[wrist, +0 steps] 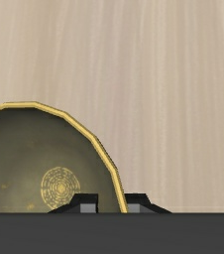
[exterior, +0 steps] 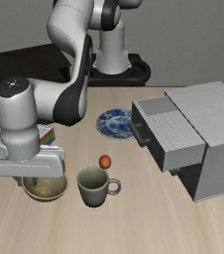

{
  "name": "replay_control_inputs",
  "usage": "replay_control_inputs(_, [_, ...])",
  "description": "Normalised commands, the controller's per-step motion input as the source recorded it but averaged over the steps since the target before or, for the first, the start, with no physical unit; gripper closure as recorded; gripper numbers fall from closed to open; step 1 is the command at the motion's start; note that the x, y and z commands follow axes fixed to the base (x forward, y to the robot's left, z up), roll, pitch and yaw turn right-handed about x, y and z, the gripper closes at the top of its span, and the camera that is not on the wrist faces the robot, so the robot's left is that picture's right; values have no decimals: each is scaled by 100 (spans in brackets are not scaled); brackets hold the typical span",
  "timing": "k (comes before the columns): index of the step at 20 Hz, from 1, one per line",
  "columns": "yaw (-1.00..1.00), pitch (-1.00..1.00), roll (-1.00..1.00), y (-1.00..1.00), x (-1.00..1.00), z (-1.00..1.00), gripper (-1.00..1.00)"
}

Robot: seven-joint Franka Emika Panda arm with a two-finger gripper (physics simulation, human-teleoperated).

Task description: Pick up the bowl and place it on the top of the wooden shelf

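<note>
Since the pincer stands open over the olive-gold faceted bowl, the step in hand is judged to be the grasp itself.

Location: the bowl sits on the pale wooden table at the exterior view's left, just beside the grey-green ceramic mug. It is well apart from the grey drawer cabinet at the exterior view's right.

Finding: in the wrist view the pincer straddles the bowl rim. One fingertip is inside the wall with a gap showing, and the other is outside.

Recommendation: close squarely on the rim and confirm both sides bear before you lift. A thin curved wall will likely swing or slip if pinched shallow. Raise it straight up, high enough to clear the top of the dark wooden shelf, then carry it toward the back left.

Note: the cabinet's drawer appears pulled out toward the blue patterned plate. Set the bowl level on the wooden shelf's top, well in from the edges.
</note>
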Motion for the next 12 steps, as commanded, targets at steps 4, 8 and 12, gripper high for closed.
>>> replay_control_inputs(4, [0, 0, 0, 0, 0, 100, 100])
replay_control_inputs(8, [0, 0, 0, 0, 0, 100, 100])
replay_control_inputs(12, [0, 0, 0, 0, 0, 100, 100])
